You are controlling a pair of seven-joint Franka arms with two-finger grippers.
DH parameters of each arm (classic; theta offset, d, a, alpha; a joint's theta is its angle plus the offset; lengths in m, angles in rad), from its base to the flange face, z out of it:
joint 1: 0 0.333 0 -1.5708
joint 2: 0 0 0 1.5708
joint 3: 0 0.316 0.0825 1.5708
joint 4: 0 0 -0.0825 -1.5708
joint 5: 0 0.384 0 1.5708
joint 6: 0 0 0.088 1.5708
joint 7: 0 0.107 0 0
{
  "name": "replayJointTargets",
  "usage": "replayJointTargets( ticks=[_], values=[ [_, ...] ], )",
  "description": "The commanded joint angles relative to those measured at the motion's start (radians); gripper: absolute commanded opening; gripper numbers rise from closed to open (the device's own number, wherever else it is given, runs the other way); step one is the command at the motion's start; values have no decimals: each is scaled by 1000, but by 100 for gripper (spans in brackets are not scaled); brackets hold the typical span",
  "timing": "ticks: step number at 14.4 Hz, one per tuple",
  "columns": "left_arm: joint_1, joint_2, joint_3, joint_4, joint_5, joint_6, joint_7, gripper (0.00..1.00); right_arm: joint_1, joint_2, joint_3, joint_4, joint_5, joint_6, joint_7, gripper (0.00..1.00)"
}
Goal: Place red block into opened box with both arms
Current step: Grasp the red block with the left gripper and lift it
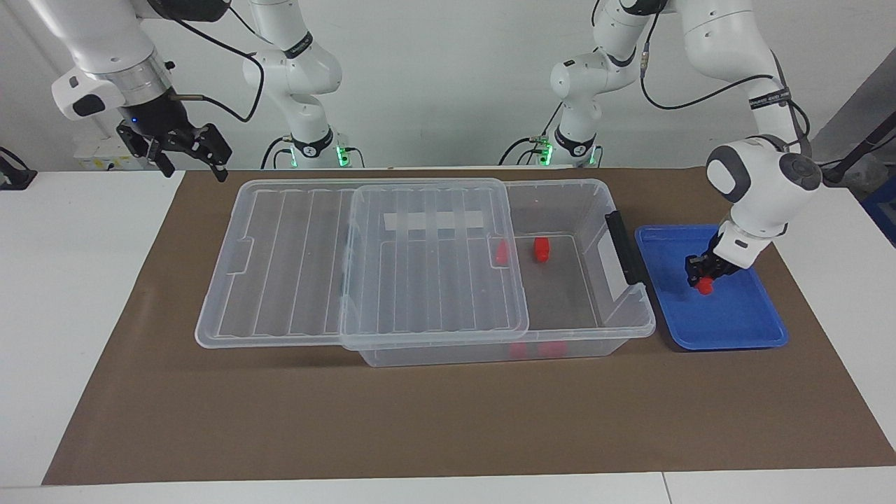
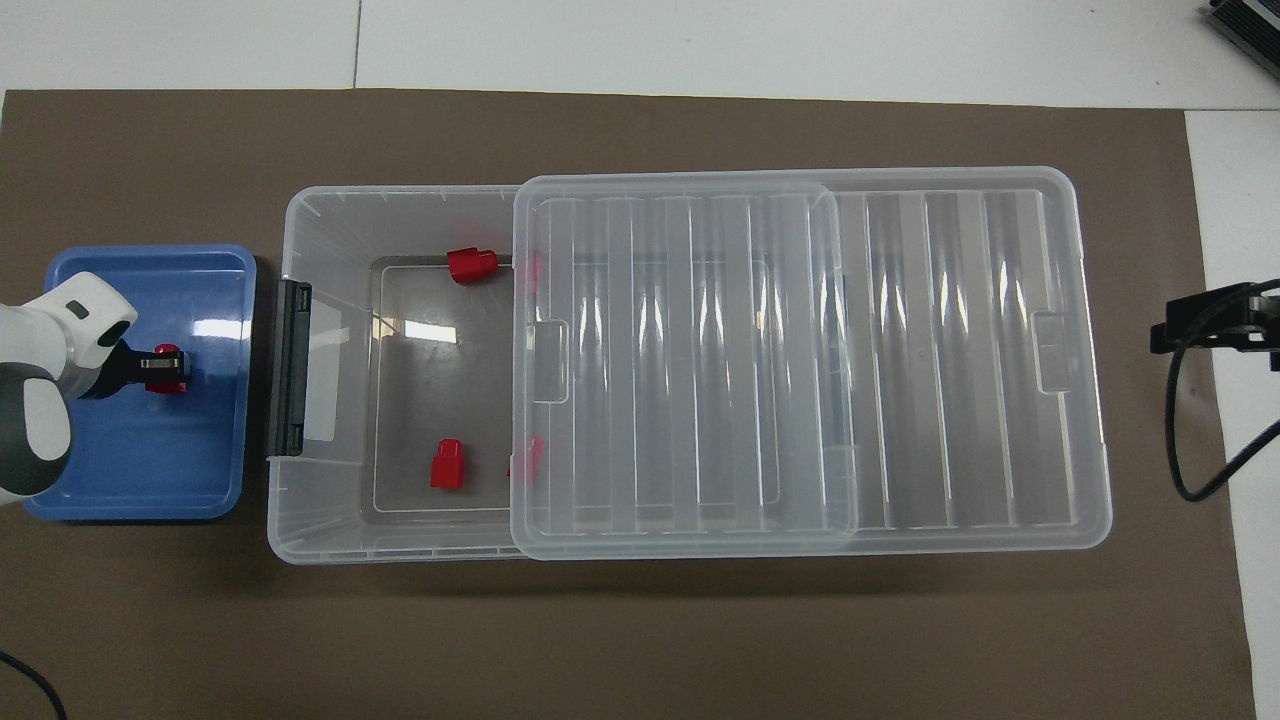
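Note:
A small red block (image 1: 705, 285) (image 2: 166, 368) is pinched in my left gripper (image 1: 702, 278) (image 2: 160, 368), which is shut on it low inside the blue tray (image 1: 728, 343) (image 2: 140, 250). I cannot tell whether the block still touches the tray floor. The clear box (image 1: 633, 329) (image 2: 290, 540) stands beside the tray, its ribbed lid (image 1: 420, 259) (image 2: 680, 360) slid toward the right arm's end, so the tray-side part is uncovered. Two red blocks (image 1: 541, 249) (image 2: 445, 465) lie in that uncovered part. My right gripper (image 1: 194, 168) (image 2: 1165, 335) waits open in the air over the table past the lid's end.
A black latch (image 1: 623, 246) (image 2: 289, 368) sits on the box end that faces the tray. More red shapes (image 1: 501, 252) show under the lid's edge. A brown mat (image 1: 448, 420) covers the table around the box.

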Motion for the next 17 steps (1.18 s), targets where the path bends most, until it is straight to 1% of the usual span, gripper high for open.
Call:
replayJointTargets(
  ticks=[1,4,6,8,9,11,15,17],
  values=[
    [-44,-17,8,98,0,-143,-59,0,-6,-22,4,-13,7,4,10,100],
    [-77,-32,7,225,-2,-330,-105,0,-6,-26,4,-13,7,4,10,100],
    [-97,-38,-16,305,-48,-433,-184,0,-6,-31,4,-13,7,-5,9,100],
    [-117,-49,-59,357,-53,-500,-310,0,-6,-31,4,-13,7,-5,9,100],
    [-120,-67,-67,361,-54,-519,-339,0,-6,-31,4,-13,9,-5,9,100],
    [-139,-103,-101,355,-56,-524,-386,0,-11,-31,4,-13,7,-5,9,100],
    [-235,-107,-110,345,-54,-485,-534,0,-11,-31,4,-13,7,-5,9,100],
    [-289,-126,-110,295,-54,-423,-585,0,-11,-31,4,-13,9,-3,9,100]
  ],
)
